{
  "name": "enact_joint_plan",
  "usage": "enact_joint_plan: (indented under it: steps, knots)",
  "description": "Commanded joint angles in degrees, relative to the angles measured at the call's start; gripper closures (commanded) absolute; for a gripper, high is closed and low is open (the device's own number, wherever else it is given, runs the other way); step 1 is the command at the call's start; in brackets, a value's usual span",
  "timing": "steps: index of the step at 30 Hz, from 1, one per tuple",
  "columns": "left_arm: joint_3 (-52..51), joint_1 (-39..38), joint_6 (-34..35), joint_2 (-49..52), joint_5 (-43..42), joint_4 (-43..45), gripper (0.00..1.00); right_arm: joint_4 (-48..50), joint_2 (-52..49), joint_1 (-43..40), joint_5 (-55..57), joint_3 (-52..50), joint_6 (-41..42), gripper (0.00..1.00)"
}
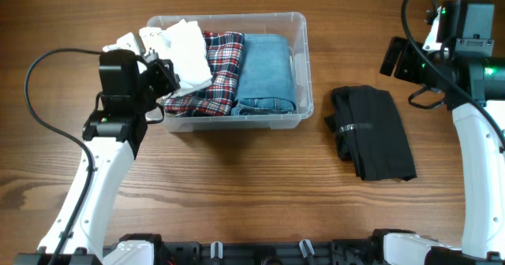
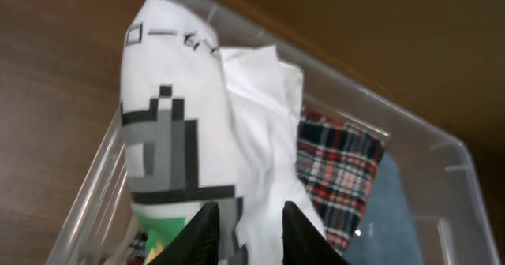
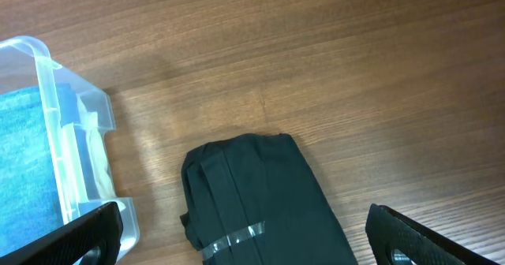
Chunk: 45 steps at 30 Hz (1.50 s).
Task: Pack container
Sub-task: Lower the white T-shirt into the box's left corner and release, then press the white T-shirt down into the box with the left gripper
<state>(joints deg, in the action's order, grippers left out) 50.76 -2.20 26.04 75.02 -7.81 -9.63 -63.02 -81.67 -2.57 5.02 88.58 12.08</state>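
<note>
The container sits on the surface at overhead's upper middle, its long axis running 9 to 3 o'clock. Jeans fill its 3 o'clock end and a plaid shirt the middle. The left pincer is clenched on a white shirt and hangs over the 9 o'clock end, so the container extends from it toward 3. That shirt probably goes down at this end. The right pincer is released. It is the nearer one to the black garment, which lies at the container's 4 o'clock.
</note>
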Motion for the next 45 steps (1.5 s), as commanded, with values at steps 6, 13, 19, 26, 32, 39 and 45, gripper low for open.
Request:
enact_joint_plan:
  steps: [6, 13, 19, 26, 32, 39, 45]
  knots:
    - [0.7, 0.17, -0.02, -4.96, 2.91, 4.74, 0.96, 0.02, -0.46, -0.17, 0.98, -0.22, -0.7, 0.0]
    - [0.7, -0.37, 1.49, -1.73, 4.22, 9.64, 0.96, 0.02, -0.46, -0.2, 0.98, -0.22, -0.7, 0.0]
    - [0.7, -1.95, 1.44, 2.43, 4.26, 12.66, 0.96, 0.02, -0.46, -0.17, 0.98, -0.22, -0.7, 0.0]
    - [0.7, -2.54, 1.4, 11.85, 4.33, 10.23, 0.96, 0.02, -0.46, -0.17, 0.98, -0.22, -0.7, 0.0]
    - [0.7, -2.54, 1.2, 21.24, 4.46, 5.27, 0.96, 0.02, -0.46, -0.2, 0.98, -0.22, -0.68, 0.0]
    - [1.57, -2.54, 1.01, 20.09, 4.2, 5.11, 0.96, 0.02, -0.46, -0.17, 0.98, -0.22, -0.7, 0.0]
    - [4.57, -3.72, 1.03, 12.7, 2.32, 5.11, 0.96, 0.02, -0.46, -0.2, 0.98, -0.22, -0.72, 0.0]
